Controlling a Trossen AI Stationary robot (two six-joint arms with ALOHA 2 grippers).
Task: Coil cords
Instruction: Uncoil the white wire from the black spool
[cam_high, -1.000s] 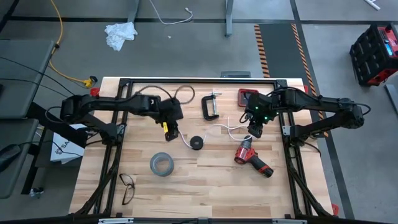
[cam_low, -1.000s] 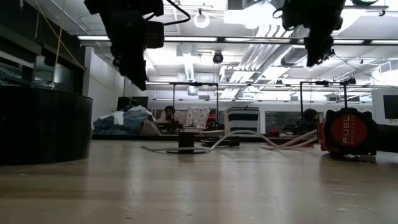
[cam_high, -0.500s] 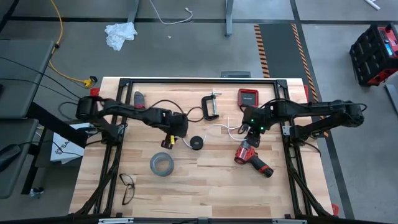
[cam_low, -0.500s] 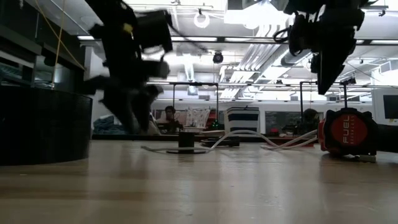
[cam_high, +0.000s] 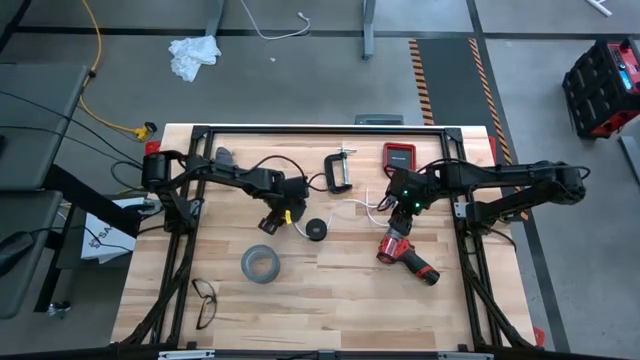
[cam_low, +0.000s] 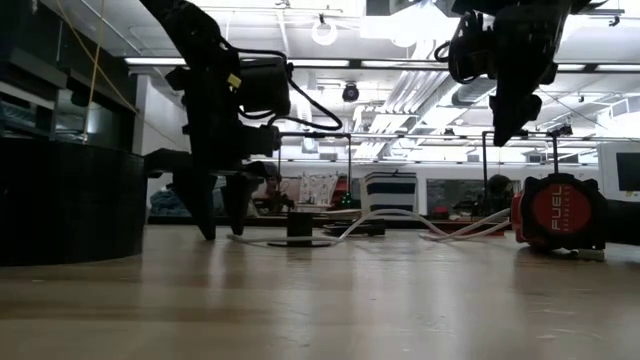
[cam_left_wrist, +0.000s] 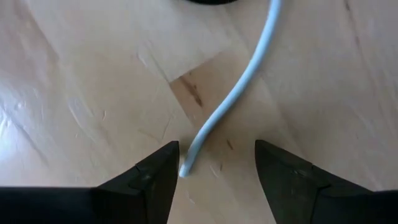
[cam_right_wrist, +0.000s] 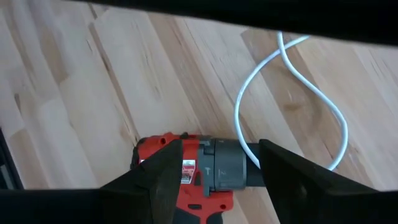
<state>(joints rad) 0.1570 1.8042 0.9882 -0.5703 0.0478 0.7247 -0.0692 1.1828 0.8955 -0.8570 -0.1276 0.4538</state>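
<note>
The white cable (cam_high: 352, 209) lies on the bench (cam_high: 330, 300), running crosswise from its black disc (cam_high: 316, 230) toward the red drill (cam_high: 405, 253). Its loose end is seen directly between the spread, empty fingers of the left claw (cam_left_wrist: 214, 165), lowered nearly to the wood. The right claw (cam_right_wrist: 219, 163), likewise spread and empty, is held above the drill, farther from the cable.

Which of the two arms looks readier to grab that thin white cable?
Left, probably. The left claw is down at the table, open, with the white cable end between its fingers. The right claw hangs over the red drill.
</note>
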